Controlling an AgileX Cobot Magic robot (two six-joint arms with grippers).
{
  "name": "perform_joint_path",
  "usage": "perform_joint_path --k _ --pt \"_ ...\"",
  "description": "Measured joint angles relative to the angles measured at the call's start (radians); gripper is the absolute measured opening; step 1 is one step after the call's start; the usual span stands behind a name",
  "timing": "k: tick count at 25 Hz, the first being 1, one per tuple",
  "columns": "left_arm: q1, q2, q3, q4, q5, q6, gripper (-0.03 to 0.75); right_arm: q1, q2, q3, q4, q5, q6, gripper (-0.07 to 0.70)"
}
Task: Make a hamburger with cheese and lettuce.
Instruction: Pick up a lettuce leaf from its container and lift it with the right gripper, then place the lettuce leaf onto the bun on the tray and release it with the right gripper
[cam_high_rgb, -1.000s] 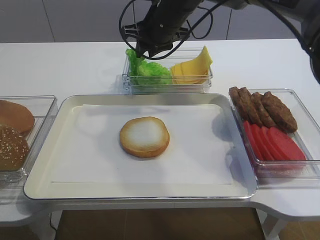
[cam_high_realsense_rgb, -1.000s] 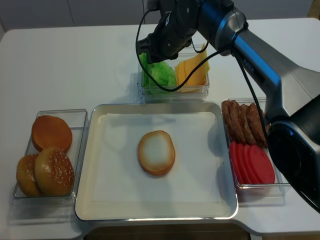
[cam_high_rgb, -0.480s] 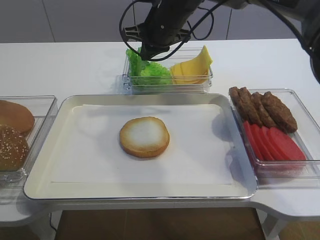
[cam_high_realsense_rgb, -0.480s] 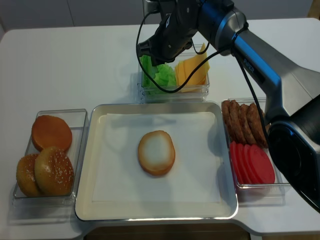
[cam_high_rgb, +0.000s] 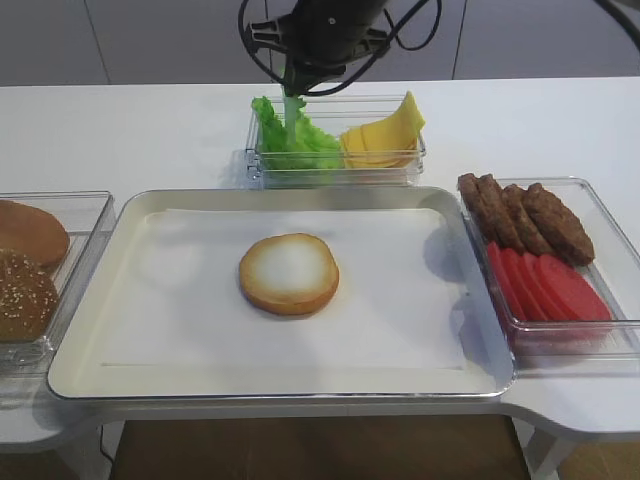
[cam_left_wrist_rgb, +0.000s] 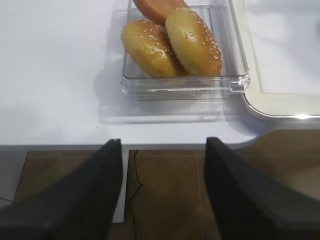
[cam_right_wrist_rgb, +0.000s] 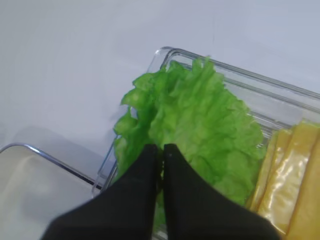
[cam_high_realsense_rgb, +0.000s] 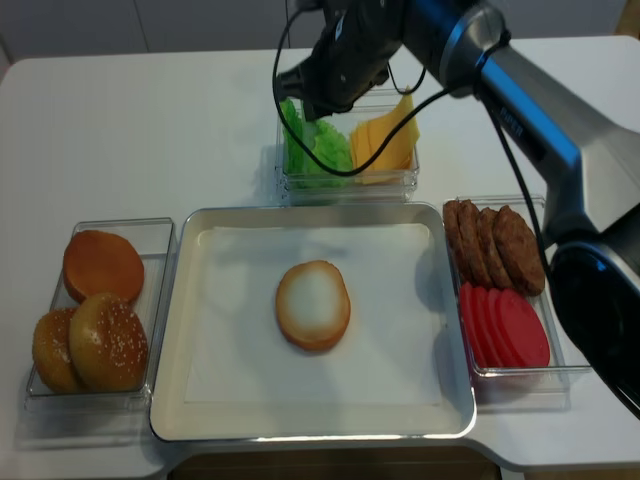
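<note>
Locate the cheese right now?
The cheese sits in the right half of the clear bin behind the tray, top centre of the exterior high view, right beside the lettuce that the right gripper pinches.

A bun half (cam_high_rgb: 289, 273) lies mid-tray (cam_high_rgb: 80, 370), sesame buns (cam_high_realsense_rgb: 90, 345) to its left, patties (cam_high_rgb: 525, 215) apparently behind tomato slices (cam_high_rgb: 545, 285) to its right, lettuce (cam_high_rgb: 290, 140) beside cheese (cam_high_rgb: 385, 135) behind.
</note>
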Motion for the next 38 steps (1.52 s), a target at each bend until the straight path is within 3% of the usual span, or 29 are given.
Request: perform_joint_path --k 19,38 --pt "0.000 0.000 0.000 0.000 0.000 0.000 0.391 0.000 -0.104 0.000 -0.081 0.111 0.000 0.034" --pt "0.000 0.000 0.000 0.000 0.000 0.000 0.391 0.000 -0.182 0.000 -0.092 0.312 -0.002 0.033"
